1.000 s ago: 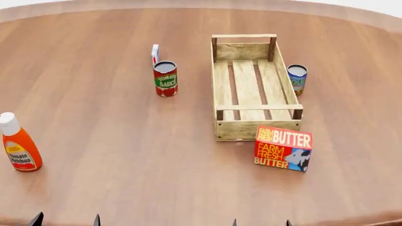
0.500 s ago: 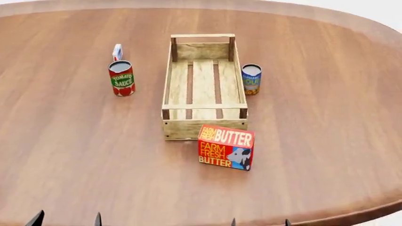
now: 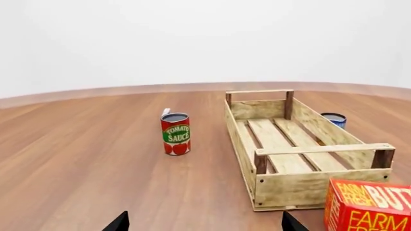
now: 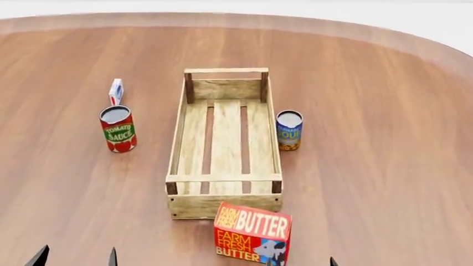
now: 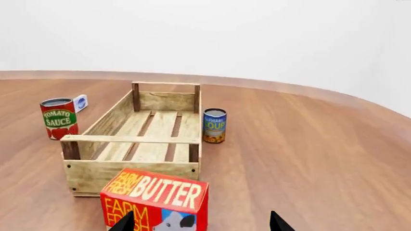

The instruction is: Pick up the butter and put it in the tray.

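Note:
The butter (image 4: 253,233) is a red-and-orange carton standing upright on the table, just in front of the tray's near end. It also shows in the right wrist view (image 5: 154,202) and the left wrist view (image 3: 369,207). The tray (image 4: 225,177) is a long wooden slatted crate with nothing in it, also seen in the wrist views (image 5: 132,139) (image 3: 301,144). My right gripper (image 4: 302,263) (image 5: 202,225) is open and empty, just short of the butter. My left gripper (image 4: 76,260) (image 3: 204,226) is open and empty over bare table, left of the butter.
A tomato sauce can (image 4: 118,129) stands left of the tray with a small white-blue-red carton (image 4: 115,91) behind it. A soup can (image 4: 289,130) stands close to the tray's right side. The round wooden table's edge (image 4: 443,50) curves at the far right.
The view has shifted: everything moved left, then down in the head view. The ketchup bottle has left the view. The butter now lies near the bottom edge, close to my right gripper.

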{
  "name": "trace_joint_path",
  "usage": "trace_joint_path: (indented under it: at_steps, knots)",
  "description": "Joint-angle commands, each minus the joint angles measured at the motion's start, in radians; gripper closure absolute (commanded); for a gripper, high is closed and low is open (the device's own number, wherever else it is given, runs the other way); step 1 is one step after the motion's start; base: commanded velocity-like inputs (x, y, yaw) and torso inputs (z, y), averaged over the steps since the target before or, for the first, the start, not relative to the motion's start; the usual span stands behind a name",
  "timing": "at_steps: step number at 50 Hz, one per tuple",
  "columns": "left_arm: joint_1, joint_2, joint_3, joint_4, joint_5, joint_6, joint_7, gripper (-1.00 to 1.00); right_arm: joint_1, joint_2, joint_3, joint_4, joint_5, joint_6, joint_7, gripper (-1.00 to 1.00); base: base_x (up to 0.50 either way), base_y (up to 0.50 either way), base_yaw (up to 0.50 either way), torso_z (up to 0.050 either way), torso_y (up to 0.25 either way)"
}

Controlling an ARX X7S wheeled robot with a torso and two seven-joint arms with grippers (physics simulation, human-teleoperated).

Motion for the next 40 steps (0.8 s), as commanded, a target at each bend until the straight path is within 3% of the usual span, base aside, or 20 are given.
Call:
trace_joint_path:
  at_steps: [1,23,40]
  knots:
    - [0.001,-0.011,0.013,0.002,-0.006,0.001,-0.015,-1.00,-0.003,0.012,-0.015,-0.007,-0.001,0.001,0.017,-1.00,0.50,-0.08,0.00,0.000,0.000]
    - [0.000,-0.027,0.034,-0.005,-0.018,0.007,-0.034,-1.00,-0.007,0.028,-0.040,-0.001,0.005,-0.013,0.033,-1.00,0.50,-0.02,0.00,0.000,0.000]
    - [0.000,-0.038,0.047,0.002,-0.029,0.003,-0.047,-1.00,0.007,0.032,-0.043,0.002,0.041,0.013,0.039,-1.00,0.13,0.00,0.00,0.000,0.001]
